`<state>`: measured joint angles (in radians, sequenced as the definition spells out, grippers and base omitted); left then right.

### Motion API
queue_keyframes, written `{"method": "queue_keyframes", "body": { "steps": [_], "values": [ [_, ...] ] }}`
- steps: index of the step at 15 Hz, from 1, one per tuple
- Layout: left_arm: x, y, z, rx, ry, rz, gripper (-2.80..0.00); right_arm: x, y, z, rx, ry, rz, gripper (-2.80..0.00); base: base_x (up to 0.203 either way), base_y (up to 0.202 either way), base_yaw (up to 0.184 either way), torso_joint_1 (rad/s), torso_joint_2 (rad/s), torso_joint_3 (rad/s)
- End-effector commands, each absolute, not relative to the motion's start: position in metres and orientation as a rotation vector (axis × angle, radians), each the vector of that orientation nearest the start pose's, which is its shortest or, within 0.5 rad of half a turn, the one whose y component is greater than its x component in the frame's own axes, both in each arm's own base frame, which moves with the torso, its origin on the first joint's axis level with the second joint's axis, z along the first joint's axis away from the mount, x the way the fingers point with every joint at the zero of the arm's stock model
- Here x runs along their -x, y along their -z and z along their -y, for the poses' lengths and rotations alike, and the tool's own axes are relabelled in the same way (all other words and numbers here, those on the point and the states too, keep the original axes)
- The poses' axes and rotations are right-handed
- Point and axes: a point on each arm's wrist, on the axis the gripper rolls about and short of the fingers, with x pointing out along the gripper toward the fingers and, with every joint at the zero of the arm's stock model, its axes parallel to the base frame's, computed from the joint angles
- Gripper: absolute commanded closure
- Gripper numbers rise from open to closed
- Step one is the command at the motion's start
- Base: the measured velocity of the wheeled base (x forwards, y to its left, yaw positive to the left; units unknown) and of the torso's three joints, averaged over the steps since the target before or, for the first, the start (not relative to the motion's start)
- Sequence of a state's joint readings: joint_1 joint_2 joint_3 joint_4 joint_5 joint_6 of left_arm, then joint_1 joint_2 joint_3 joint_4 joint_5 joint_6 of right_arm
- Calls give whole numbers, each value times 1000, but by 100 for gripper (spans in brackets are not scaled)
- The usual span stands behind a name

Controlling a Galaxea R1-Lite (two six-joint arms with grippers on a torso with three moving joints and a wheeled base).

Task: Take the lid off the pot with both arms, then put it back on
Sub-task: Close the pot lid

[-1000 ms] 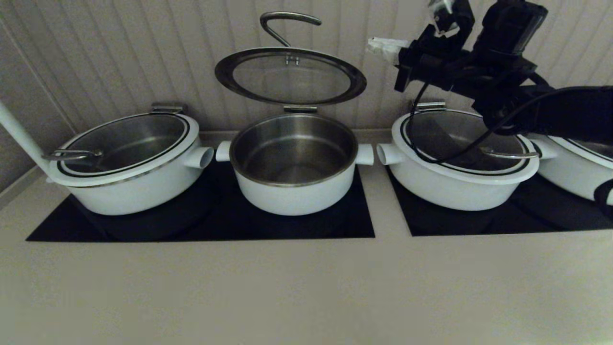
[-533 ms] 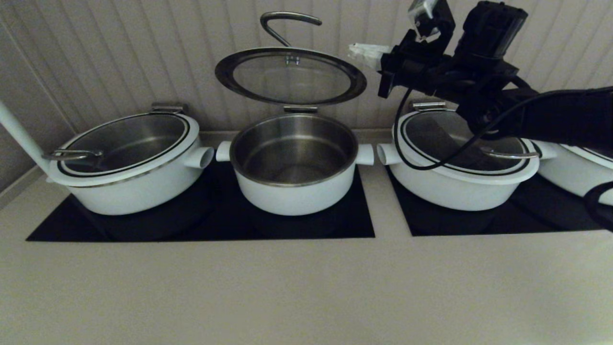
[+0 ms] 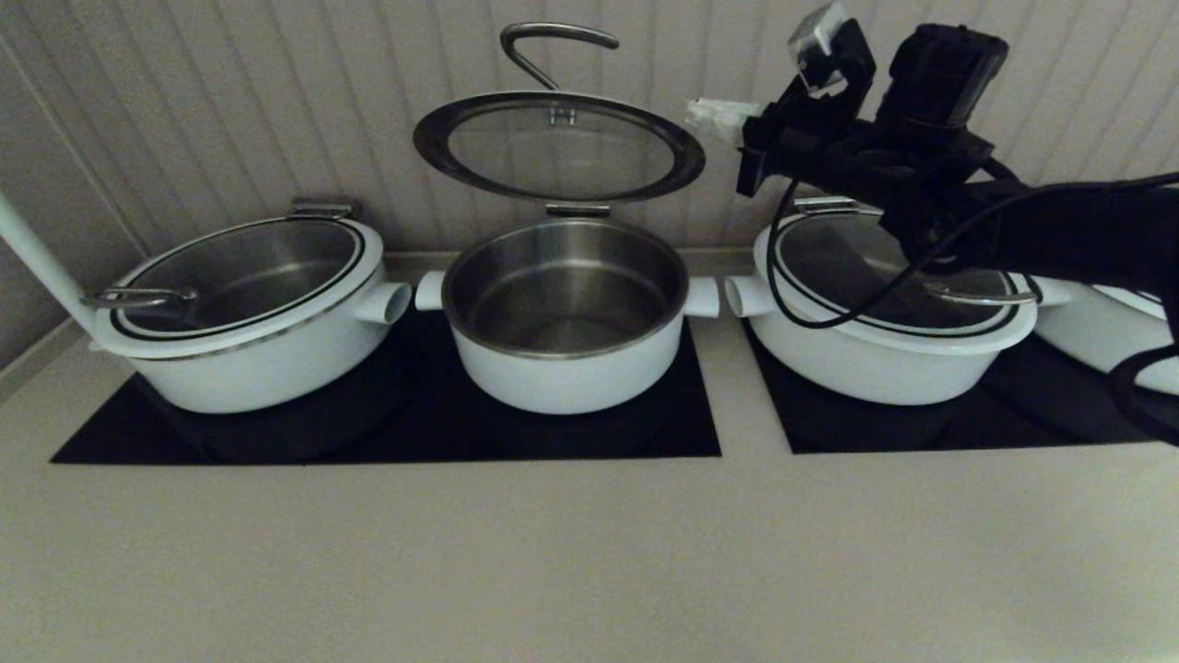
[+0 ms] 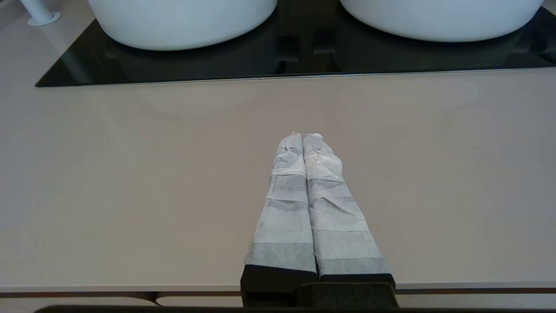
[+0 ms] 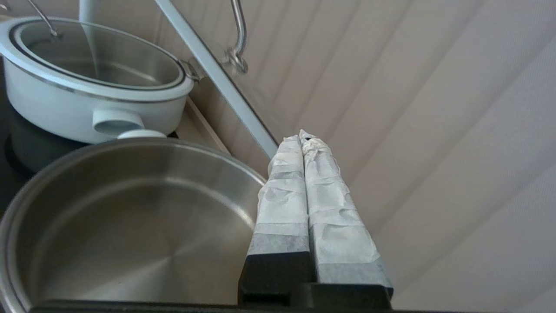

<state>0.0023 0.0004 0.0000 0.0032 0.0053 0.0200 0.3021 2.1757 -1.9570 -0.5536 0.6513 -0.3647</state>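
Note:
The pot [image 3: 564,368] stands open on the right half of the left black cooktop, its steel inside showing. The lid [image 3: 559,147] is raised above the pot's back edge, tilted up against the wall, with its steel bar handle [image 3: 553,41] on top. My right gripper [image 3: 707,112] is shut and empty, held high just right of the lid's right edge, apart from it. In the right wrist view the gripper [image 5: 302,137] points past the lid's rim [image 5: 217,74] with the pot [image 5: 130,208] below. My left gripper [image 4: 302,135] is shut and empty, parked low over the counter's front.
A wider lidded pot [image 3: 249,318] sits left of the task pot and another [image 3: 884,318] sits right, under my right arm. A further pot [image 3: 1105,331] is at the far right. A ribbed wall [image 3: 230,110] stands close behind. The black cooktop [image 4: 278,61] lies ahead of the left gripper.
My right arm has moved left toward the lid's right edge, then eased slightly back and down. The lid, pots and left gripper have not moved.

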Motion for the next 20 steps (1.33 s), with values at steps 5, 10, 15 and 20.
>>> {"method": "queue_keyframes", "body": {
  "steps": [5, 10, 15, 20],
  "values": [
    [23, -75, 0, -20, -9, -3, 0, -434, -301, -150, 394, -881, 488, 0, 0, 0, 0, 0, 0, 0],
    [23, -75, 0, -20, -8, -3, 0, -433, -301, -153, 394, -887, 490, 0, 0, 0, 0, 0, 0, 0],
    [23, -75, 0, -20, -8, -3, 0, -430, -302, -160, 400, -905, 498, 0, 0, 0, 0, 0, 0, 0],
    [23, -75, 0, -20, -9, -3, 0, -424, -306, -165, 394, -926, 482, 0, 0, 0, 0, 0, 0, 0]
  ]
}}
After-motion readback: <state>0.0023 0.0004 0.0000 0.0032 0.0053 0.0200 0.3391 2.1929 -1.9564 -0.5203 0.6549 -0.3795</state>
